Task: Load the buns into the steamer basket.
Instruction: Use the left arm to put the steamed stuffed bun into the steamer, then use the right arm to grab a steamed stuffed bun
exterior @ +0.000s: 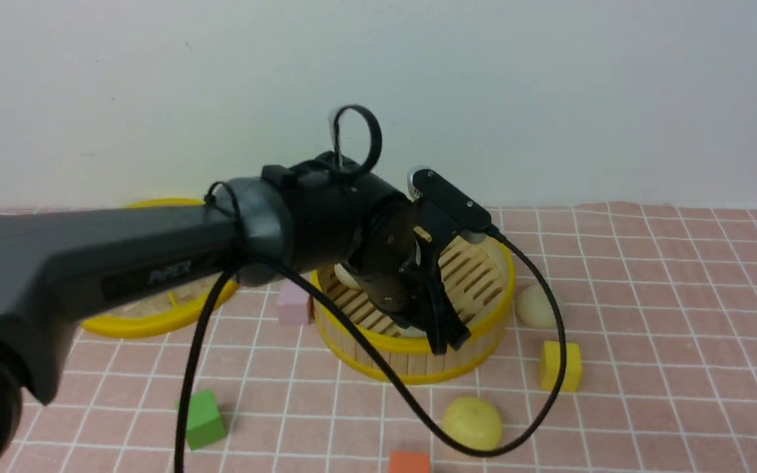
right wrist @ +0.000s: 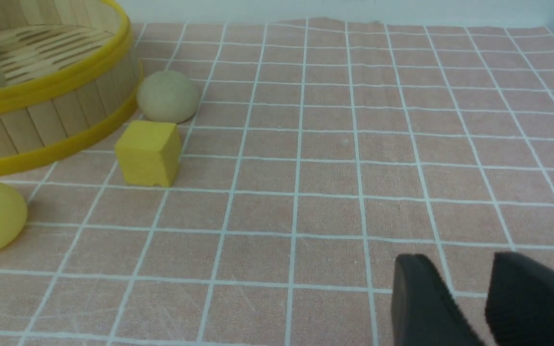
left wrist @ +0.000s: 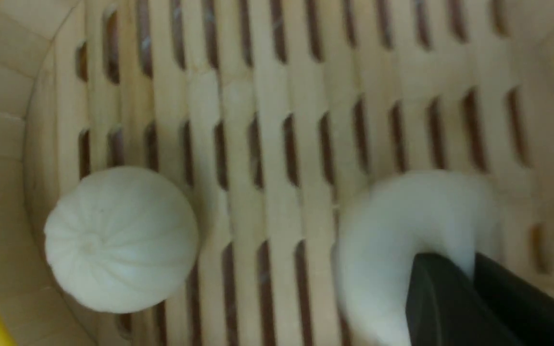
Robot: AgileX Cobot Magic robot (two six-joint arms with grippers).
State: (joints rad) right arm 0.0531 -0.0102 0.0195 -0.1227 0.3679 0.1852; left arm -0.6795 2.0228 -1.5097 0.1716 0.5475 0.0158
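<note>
Left gripper [left wrist: 469, 293] inside steamer basket [exterior: 483, 322], fingers together beside a blurred white bun [left wrist: 402, 240]; right gripper [right wrist: 469, 298] slightly apart over bare cloth.

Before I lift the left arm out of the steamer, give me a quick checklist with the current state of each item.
1. First bun resting on the slatted floor of the steamer basket: ok.
2. Second bun inside the basket, at the left claw: ok.
3. Left claw let go of that bun: cannot tell; the image is blurred and the fingers sit close together against it.
4. Cream bun on the cloth beside the basket, not yet loaded: not ok.
5. Yellow bun in front of the basket, not yet loaded: not ok.
6. Right claw empty, low over bare cloth: ok.
</note>
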